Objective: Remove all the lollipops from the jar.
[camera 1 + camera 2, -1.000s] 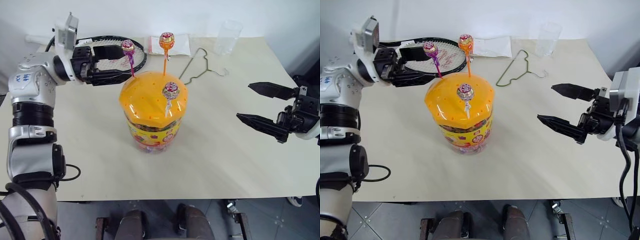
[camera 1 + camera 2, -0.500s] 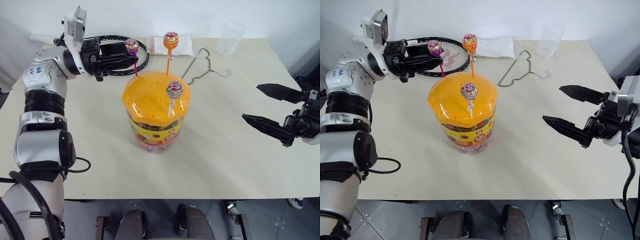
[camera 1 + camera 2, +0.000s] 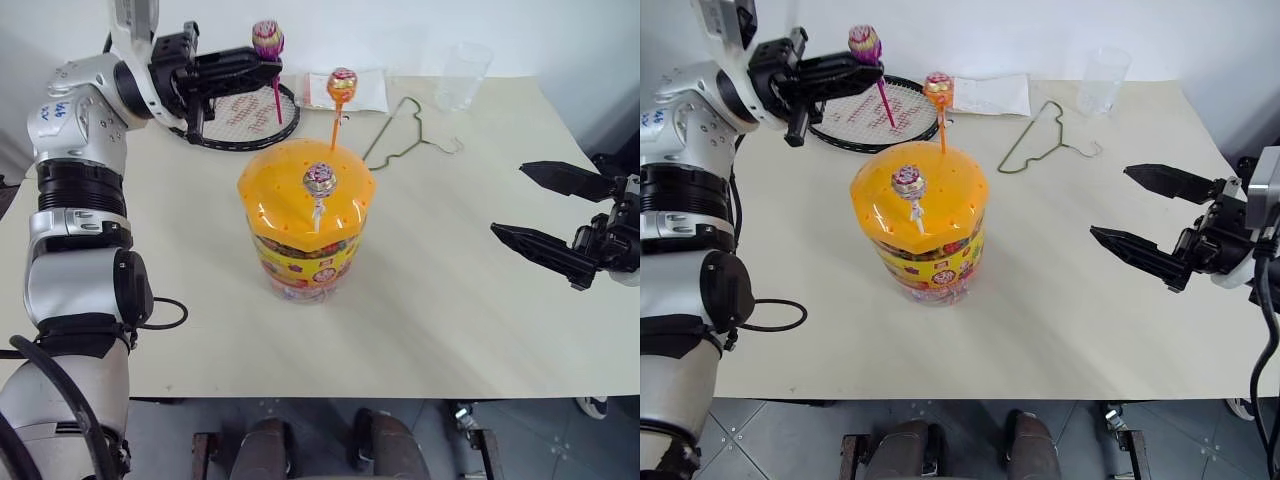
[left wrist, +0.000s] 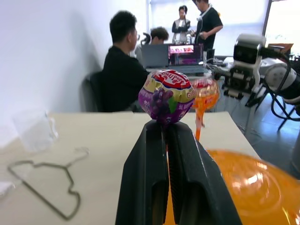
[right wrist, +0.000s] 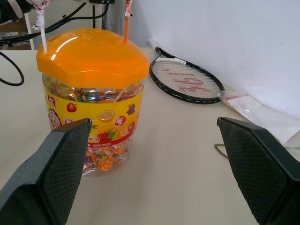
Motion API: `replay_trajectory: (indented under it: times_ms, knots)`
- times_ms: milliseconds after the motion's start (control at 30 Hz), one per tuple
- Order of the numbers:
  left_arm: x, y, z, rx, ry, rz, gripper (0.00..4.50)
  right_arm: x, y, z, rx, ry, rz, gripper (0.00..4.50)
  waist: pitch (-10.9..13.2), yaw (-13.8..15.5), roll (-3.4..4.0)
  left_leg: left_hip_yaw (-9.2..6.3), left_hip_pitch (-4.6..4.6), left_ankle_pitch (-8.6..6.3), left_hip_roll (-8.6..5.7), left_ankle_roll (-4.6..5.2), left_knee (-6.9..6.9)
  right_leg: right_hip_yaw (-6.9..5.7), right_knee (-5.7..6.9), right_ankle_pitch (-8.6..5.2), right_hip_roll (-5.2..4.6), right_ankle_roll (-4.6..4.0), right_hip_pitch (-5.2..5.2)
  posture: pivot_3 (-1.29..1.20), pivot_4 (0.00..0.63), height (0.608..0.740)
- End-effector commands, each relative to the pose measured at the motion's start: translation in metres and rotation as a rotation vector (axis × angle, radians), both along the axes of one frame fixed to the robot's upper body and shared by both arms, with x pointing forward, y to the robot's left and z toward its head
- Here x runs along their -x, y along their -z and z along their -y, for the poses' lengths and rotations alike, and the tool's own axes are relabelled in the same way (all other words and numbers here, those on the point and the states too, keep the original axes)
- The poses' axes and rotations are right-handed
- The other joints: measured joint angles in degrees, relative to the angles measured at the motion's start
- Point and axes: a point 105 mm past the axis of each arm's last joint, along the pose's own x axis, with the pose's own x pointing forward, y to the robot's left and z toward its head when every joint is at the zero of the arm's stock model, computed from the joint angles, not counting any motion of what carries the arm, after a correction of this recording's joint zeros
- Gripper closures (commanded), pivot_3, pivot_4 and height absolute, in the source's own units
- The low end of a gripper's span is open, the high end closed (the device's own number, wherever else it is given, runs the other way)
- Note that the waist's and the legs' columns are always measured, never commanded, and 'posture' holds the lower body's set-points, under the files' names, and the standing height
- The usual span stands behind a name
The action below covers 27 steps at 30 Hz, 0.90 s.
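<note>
The jar stands mid-table, a clear tub with a domed orange lid and a yellow label. Two lollipops are stuck in the lid: an orange-stick one at the far side and a white-stick one near the front. My left gripper is shut on the purple stick of a third lollipop, held above and behind the jar with its stick end clear of the lid. Its purple head sits just over the closed fingertips. My right gripper hovers open to the right of the jar, nothing between its fingers.
A black racket lies at the back left under the raised lollipop. A wire hanger, a clear drinking glass and a flat plastic packet lie along the far edge. Several people sit and stand beyond the table.
My left gripper has closed on the purple-stick lollipop and lifted it up out of the lid. The right gripper has stayed where it was, open.
</note>
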Motion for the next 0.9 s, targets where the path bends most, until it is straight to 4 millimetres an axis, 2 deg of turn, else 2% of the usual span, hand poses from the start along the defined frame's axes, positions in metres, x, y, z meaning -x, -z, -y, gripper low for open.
replay_trajectory:
  times_ms: [33,200,267,367,467,633,900]
  knots:
    - [0.002,-0.029,-0.006,0.049,-0.105,0.063,4.47,0.006,-0.011,-0.003,0.009,-0.041,0.041,0.00,0.00,0.00,0.00,0.00,0.00,0.00,0.00,0.00,0.00,0.00,0.00,0.00,0.00,0.00,0.00,0.00,0.150,0.740]
    - [-0.025,-0.020,-0.040,-0.018,-0.467,-0.062,4.47,0.007,-0.011,-0.007,0.008,-0.090,0.011,0.00,0.00,-0.22,0.00,-0.02,0.00,0.00,0.00,0.00,0.01,0.01,0.02,0.00,0.00,0.00,-0.01,0.00,0.150,0.740]
    - [-0.040,-0.004,-0.067,-0.102,-0.687,-0.147,4.47,0.006,-0.010,-0.007,0.010,-0.096,-0.001,0.00,0.00,-0.30,0.00,-0.01,0.02,0.00,0.00,0.00,0.00,0.02,0.03,0.00,0.01,0.00,-0.01,0.00,0.150,0.740]
    - [-0.043,0.027,-0.107,-0.197,-0.890,-0.287,4.47,0.001,-0.010,-0.008,0.001,-0.099,-0.001,0.00,0.00,-0.46,0.01,0.00,0.02,0.00,0.00,0.00,-0.01,0.03,0.03,0.00,0.00,0.00,-0.01,0.00,0.150,0.740]
    - [-0.032,0.076,-0.153,-0.348,-1.105,-0.480,4.47,-0.003,-0.008,-0.012,0.000,-0.121,-0.010,0.00,0.00,-0.95,0.00,0.03,0.06,0.00,0.01,0.00,-0.06,0.08,0.05,0.00,0.01,0.00,-0.02,0.00,0.150,0.740]
    - [0.002,0.133,-0.196,-0.479,-1.299,-0.739,4.47,-0.008,-0.008,-0.014,0.002,-0.145,-0.018,0.00,0.07,-1.11,-0.27,0.00,-0.01,0.00,0.02,0.00,-0.03,0.05,0.06,0.00,0.00,0.00,-0.05,0.00,0.150,0.740]
    - [0.044,0.184,-0.247,-0.613,-1.507,-0.977,4.47,-0.013,-0.006,-0.019,0.000,-0.177,-0.026,0.00,0.03,-0.26,-0.33,0.03,0.02,-0.02,0.04,-0.01,0.00,0.09,0.11,0.00,-0.01,0.00,-0.05,0.00,0.150,0.740]
